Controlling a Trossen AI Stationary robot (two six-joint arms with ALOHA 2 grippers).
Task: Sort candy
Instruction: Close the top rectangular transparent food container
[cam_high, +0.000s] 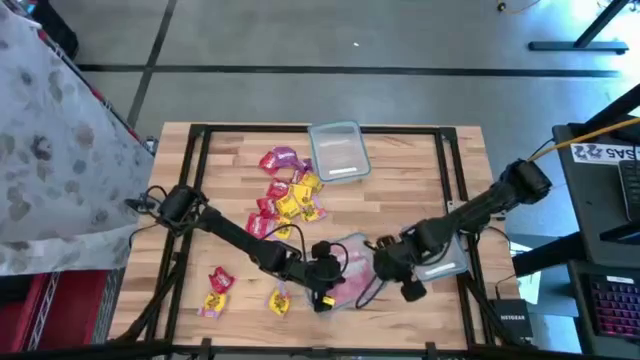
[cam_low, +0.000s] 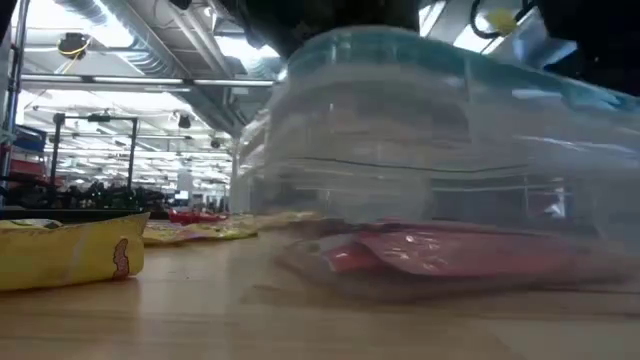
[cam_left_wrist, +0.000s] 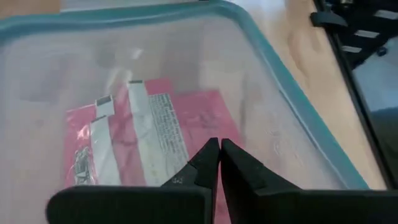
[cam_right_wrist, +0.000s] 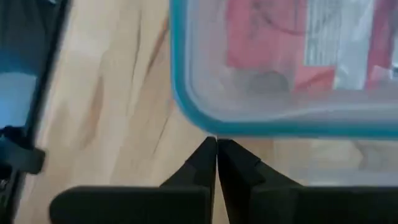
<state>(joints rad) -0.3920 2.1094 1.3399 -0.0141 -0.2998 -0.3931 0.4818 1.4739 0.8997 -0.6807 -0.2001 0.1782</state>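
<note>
Lying mostly as a loose heap of red and yellow candy (cam_high: 285, 195) near the middle of the wooden table (cam_high: 400, 160), with a few stray packets (cam_high: 215, 290) toward the near-left edge and several red ones (cam_left_wrist: 149, 137) already resting inside the clear tub (cam_high: 350, 270) at front centre. Looking light, thin and crinkly, likely slippery in foil, probably bending under any squeeze; best pinching across a crimped end or a lifted edge rather than pressing down on the flat face. Hovering over the tub's mouth, the left gripper (cam_left_wrist: 219, 155), fingers pressed together with nothing between them, tips just above the red packets. Sitting just outside the tub's teal rim (cam_right_wrist: 186, 106), the right gripper (cam_right_wrist: 216, 152), likewise closed on nothing, tips seeming to touch or nearly touch that rim. Standing apart at the far edge, a second clear tub (cam_high: 338, 152).
</note>
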